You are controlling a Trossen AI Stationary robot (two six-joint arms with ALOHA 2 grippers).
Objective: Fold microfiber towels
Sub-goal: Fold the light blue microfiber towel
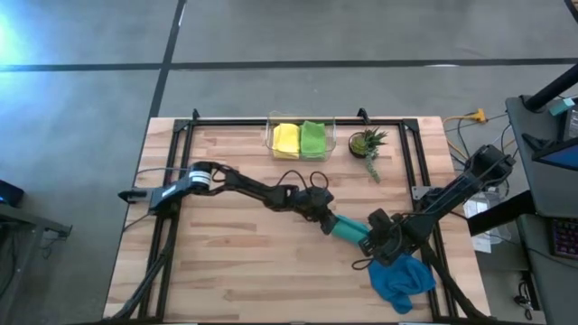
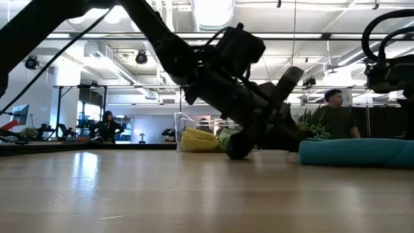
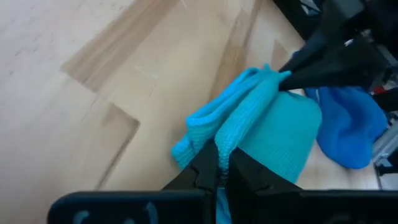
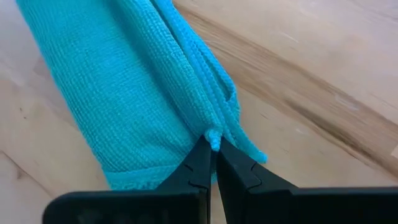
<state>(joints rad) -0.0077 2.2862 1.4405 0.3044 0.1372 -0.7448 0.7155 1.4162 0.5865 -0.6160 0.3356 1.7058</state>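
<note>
**Both claws pinched on the teal towel, mid-counter**

No brand, label or readable writing showed anywhere in the views.

The left claw (image 3: pixel 219 167) was clenched on a bunched edge of the teal towel (image 1: pixel 348 228); the right claw (image 4: pixel 211 163) was clenched on another edge of the same cloth. The towel lay as a long folded roll on the counter (image 1: pixel 235 271), between the two arms, right of centre. The blue towel (image 1: pixel 402 280) sat crumpled just beside it, toward the near right corner, partly under the right arm. The yellow towel (image 1: pixel 285 139) and lime green towel (image 1: pixel 312 138) lay folded side by side in a clear bin (image 1: pixel 268 135) at the far edge, with a small potted plant (image 1: pixel 367 142) near them.

In the low view the left arm hid part of the bin and the plant; the teal roll was cut off at the picture's right.

Counter: pale wood planks inside a black frame. Beyond it: grey floor, an open workshop with ceiling lights, and two people (image 2: pixel 336 113) far back.
</note>
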